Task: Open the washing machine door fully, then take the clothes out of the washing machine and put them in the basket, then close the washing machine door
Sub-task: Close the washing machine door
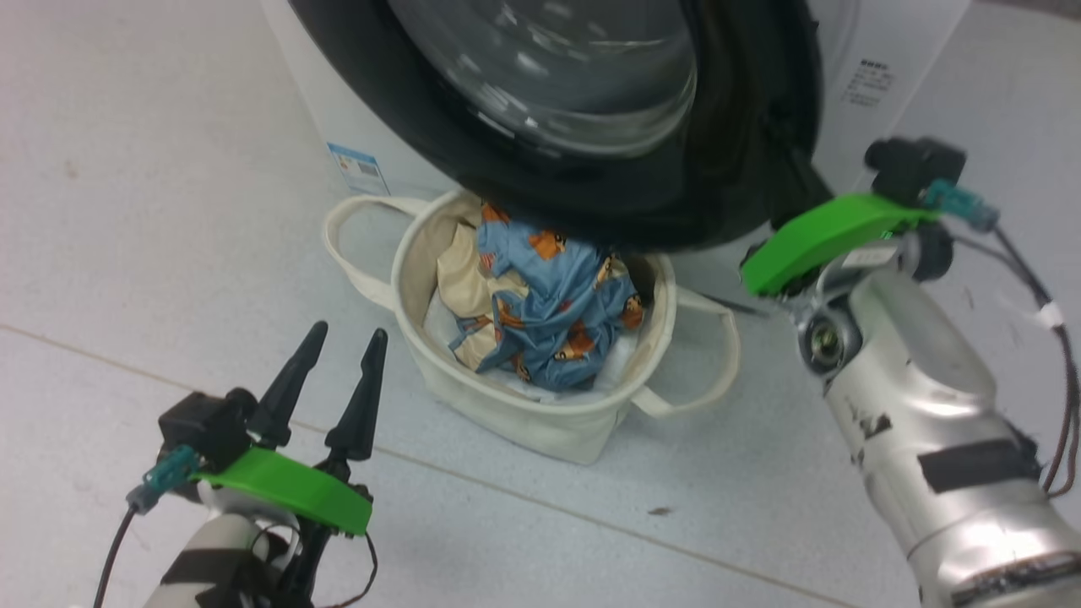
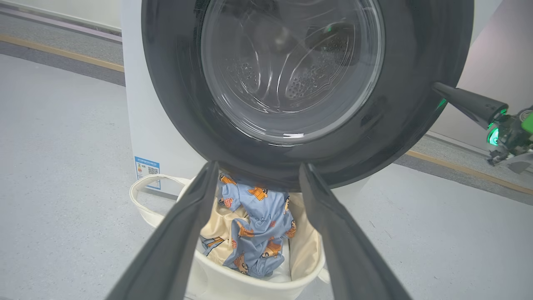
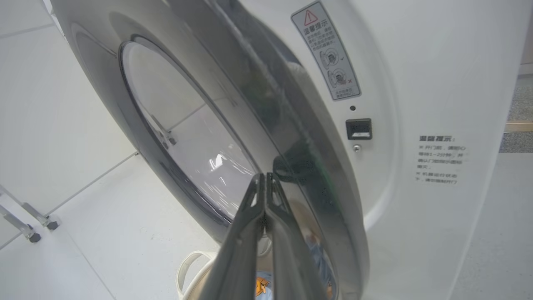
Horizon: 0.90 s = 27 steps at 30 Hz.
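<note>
Opening on the left hand (image 1: pixel 350 331), sitting low and close with its two dark fingers spread wide apart, gripping nothing, pointing toward the basket (image 1: pixel 540 426). Panning across to the right hand (image 3: pixel 265 178), showing its fingers pressed together, clamping nothing, tips lying at the glossy black rim of the washing machine door (image 1: pixel 743 127) and apparently touching it near the free edge. Finding that door angled part-way toward the washing machine (image 3: pixel 437 83), leaving a gap before the latch slot (image 3: pixel 358 129), with its lower rim hanging just over the basket. Spotting the clothes (image 1: pixel 549 312) already lying in the basket, blue printed fabric heaped over the cream piece, so judging the closing step to be the one in hand. Expecting a stiff, fairly heavy door swinging freely on its hinge, slick on that polished rim and more delicate at the domed glass. Favouring a flat push on the rim far from the hinge, never on the glass, and guarding against closed fingertips skating off. Expecting soft, light cloth, possibly brushing the passing rim. Working over a smooth pale grey floor (image 1: pixel 127 211) with one thin seam line, backed by a pale wall (image 2: pixel 504 50).
</note>
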### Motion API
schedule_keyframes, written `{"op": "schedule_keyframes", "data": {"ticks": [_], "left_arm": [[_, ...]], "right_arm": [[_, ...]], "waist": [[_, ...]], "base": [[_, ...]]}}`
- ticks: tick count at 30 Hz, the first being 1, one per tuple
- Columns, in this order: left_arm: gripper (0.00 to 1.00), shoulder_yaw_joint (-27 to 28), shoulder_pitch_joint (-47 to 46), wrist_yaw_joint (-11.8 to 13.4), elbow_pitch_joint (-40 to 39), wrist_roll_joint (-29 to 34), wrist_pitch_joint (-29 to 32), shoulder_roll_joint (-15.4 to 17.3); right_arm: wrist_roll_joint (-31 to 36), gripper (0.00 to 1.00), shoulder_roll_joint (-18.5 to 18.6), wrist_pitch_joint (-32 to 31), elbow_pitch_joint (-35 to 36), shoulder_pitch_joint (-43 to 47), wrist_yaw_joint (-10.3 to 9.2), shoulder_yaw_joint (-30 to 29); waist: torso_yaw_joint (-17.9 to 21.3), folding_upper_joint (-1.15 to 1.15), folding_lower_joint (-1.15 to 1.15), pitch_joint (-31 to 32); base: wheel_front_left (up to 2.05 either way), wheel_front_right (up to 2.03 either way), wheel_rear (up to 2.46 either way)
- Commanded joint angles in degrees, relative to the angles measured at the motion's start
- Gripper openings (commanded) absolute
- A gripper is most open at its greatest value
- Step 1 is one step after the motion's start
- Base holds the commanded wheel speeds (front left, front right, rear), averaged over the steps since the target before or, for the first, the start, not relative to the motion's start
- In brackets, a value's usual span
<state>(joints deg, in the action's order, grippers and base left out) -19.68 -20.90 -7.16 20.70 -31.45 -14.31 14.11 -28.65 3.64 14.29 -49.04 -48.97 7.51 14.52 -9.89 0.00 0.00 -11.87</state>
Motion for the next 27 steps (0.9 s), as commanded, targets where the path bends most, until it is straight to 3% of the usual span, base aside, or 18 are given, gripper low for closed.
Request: {"op": "schedule_keyframes", "data": {"ticks": [1, 15, 27], "left_arm": [[1.00, 2.0, -2.6, -0.3, -1.8, -0.3, -0.7, 0.9], [1.00, 2.4, -5.6, -0.3, -2.8, -0.1, -0.7, -0.6], [1.00, 2.5, -7.4, -0.3, -2.7, 0.1, -0.7, -1.6]], "right_arm": [[1.1, 0.00, -0.8, 0.7, 1.2, -2.9, -0.02, -0.5], [10.4, 0.00, -0.8, 0.7, -2.4, -13.0, -0.02, -10.4], [16.5, 0.00, -0.8, 0.7, 1.6, -14.1, -0.02, -19.0]], "waist": [[0.5, 0.00, 0.00, -1.5], [0.1, 0.00, 0.00, -9.8], [-0.8, 0.00, 0.00, -12.7]], "base": [[0.00, 0.00, 0.00], [0.00, 0.00, 0.00], [0.00, 0.00, 0.00]]}}
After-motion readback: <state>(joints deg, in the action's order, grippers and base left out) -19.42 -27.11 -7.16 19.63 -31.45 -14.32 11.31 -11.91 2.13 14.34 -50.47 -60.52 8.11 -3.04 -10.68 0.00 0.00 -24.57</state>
